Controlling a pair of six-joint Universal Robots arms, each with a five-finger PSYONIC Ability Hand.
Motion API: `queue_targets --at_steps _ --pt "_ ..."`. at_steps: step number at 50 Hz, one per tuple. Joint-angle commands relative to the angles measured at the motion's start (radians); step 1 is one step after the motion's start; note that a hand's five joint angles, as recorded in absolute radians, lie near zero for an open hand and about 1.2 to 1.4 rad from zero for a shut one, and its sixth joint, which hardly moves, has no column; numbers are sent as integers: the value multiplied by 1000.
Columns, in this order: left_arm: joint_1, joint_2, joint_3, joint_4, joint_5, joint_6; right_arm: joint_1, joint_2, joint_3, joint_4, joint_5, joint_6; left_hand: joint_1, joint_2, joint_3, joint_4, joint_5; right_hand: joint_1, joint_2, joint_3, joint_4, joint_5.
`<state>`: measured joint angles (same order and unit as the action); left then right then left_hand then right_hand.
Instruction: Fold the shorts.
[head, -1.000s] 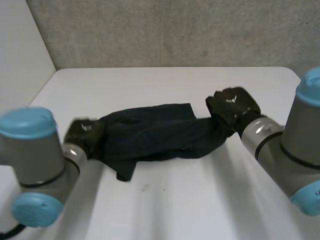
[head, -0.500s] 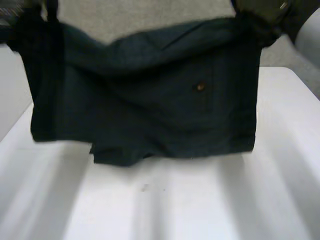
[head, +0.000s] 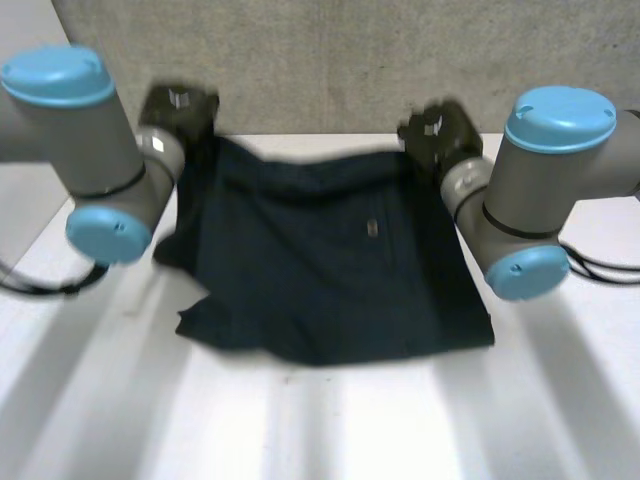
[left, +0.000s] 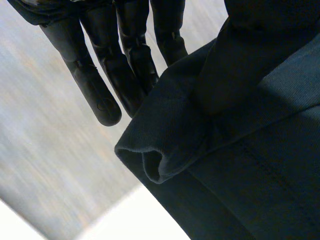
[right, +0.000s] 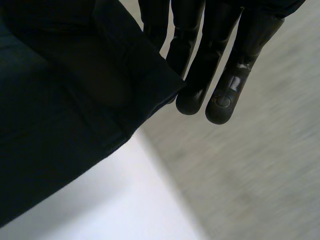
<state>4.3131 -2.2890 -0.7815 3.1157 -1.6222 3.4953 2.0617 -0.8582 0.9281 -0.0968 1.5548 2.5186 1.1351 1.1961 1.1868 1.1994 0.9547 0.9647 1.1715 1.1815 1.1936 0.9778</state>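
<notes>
Dark blue cloth is held wide above the white worktop (head: 400, 420): these are the shorts (head: 330, 260). Their long side runs from left to right, from one hand to the other.

On the left, the left hand (head: 178, 105) has the far left corner of the shorts. Its fingers (left: 100, 85) are straight, and the rolled corner sits beside them, pinched against the thumb, which is hidden under the cloth.

In the middle, the top edge of the shorts hangs between the two hands, lifted well off the worktop. The leg ends hang above the worktop, on the side close to the robot.

On the right, the right hand (head: 438, 130) has the far right corner in the same way. Its fingers (right: 225, 75) are straight, with the cloth edge pinched beside them.

Both hands are at the far edge, one at each corner, so neither is nearer. The loose leg ends hang straight toward the robot from the hands. I think the next move should go that way, both hands going evenly so the cloth stays flat.
</notes>
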Motion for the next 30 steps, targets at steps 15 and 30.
queue_targets --at_steps 15,30 --pt "3 266 -82 551 -16 -203 -46 -187 -5 -543 -21 180 261 200 209 197 267 432 225 215 203 244" --pt "13 94 -530 480 -10 -145 -46 36 97 -80 -73 163 261 200 209 197 267 432 225 215 203 244"
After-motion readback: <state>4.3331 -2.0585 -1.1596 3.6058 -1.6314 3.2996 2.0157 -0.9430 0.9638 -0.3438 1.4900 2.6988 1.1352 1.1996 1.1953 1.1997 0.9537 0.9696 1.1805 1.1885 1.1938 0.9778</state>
